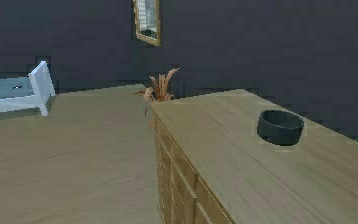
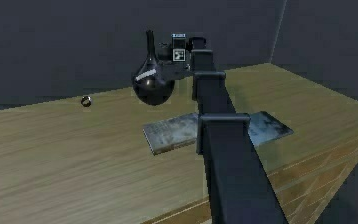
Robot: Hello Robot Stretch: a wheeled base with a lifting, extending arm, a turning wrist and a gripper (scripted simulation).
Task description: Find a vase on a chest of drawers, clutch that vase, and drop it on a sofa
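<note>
A dark, round, bowl-like vessel (image 1: 280, 127) stands on the light wooden chest of drawers (image 1: 217, 125) at the forward view's right. In the arm side view my arm (image 2: 227, 150) reaches out over a wooden top (image 2: 67, 150). At the arm's far end is my gripper (image 2: 151, 50). A dark, shiny round thing (image 2: 155, 88) is right at the gripper, with the wooden top behind it. I cannot tell whether the gripper holds anything.
A flat grey slab (image 2: 177, 132) lies on the wooden top under the arm, and a small dark object (image 2: 86, 100) lies near its far edge. A dried plant (image 1: 162, 88) stands behind the chest. A framed picture (image 1: 147, 20) hangs on the dark wall, and white furniture (image 1: 27, 92) stands at the left.
</note>
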